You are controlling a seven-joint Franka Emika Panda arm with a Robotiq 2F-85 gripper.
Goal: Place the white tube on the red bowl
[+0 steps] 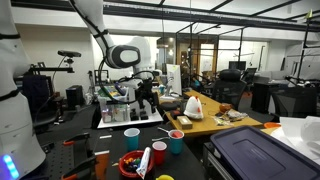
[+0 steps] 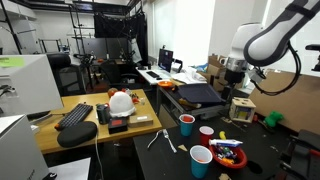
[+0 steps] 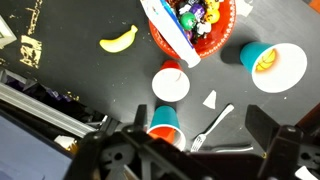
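Lab room w/ desks, monitors and racks behind a black worktable (image 1: 100, 135), seen in both exterior views; a wooden desk (image 2: 60, 135) beside it carries a keyboard (image 2: 75, 115). Franka arm (image 1: 100, 30) reaches in from above, its gripper (image 3: 185, 150) hanging over the black top, well above the cups and apart from the bowl. Wrist view: claw fingers (image 3: 268, 135) spread wide, nothing between them. Red bowl (image 3: 212, 42) sits near the table's front edge in an exterior view (image 1: 128, 165), filled w/ small yellow, green and dark pieces. White tube (image 3: 170, 32) lies slantwise across the bowl, resting on its rim, one end poking out past the edge toward the cups; same tube shows as a pale bar on the bowl in an exterior view (image 1: 145, 159). Three cups stand upright near the bowl, apart from each other: teal cup (image 3: 250, 55) just beside the bowl, red cup (image 3: 170, 85) nearest the tube's end, blue cup (image 3: 163, 122) w/ red inside, closest to the claw. Yellow banana (image 3: 118, 40) lies alone on the dark top, to the bowl's other side. Fork (image 3: 212, 127) lies flat just beside the blue cup.
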